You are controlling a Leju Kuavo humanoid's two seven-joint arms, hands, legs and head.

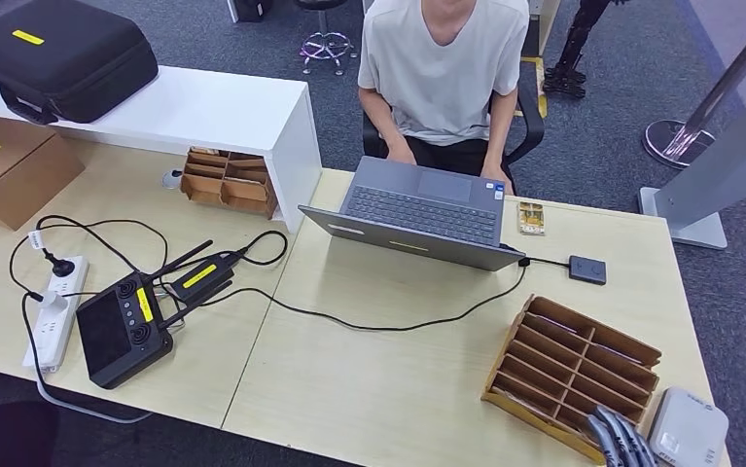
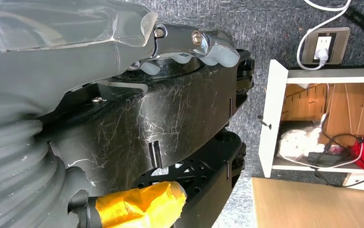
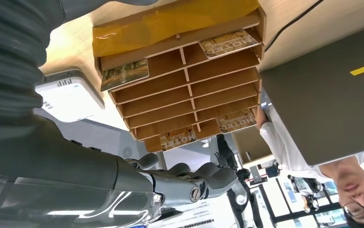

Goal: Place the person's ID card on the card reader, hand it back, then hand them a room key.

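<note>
Office setup, mock hotel front desk by the look of it: light wooden desk (image 1: 378, 389) on grey carpet floor (image 1: 621, 117), person in a white T-shirt (image 1: 444, 58) seated at an open grey laptop (image 1: 417, 216). White power strip (image 1: 53, 311) w/ black cables, wooden slotted card rack (image 3: 180, 80) w/ cards printed "HOTEL", small black square card reader (image 1: 587, 269).

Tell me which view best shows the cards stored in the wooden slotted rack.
The right wrist view: it looks straight into the wooden slotted rack, so the printed cards in several compartments are plain. The head view sees the rack from above beside the right hand, dividers hiding the contents. The left wrist view faces the floor.
</note>
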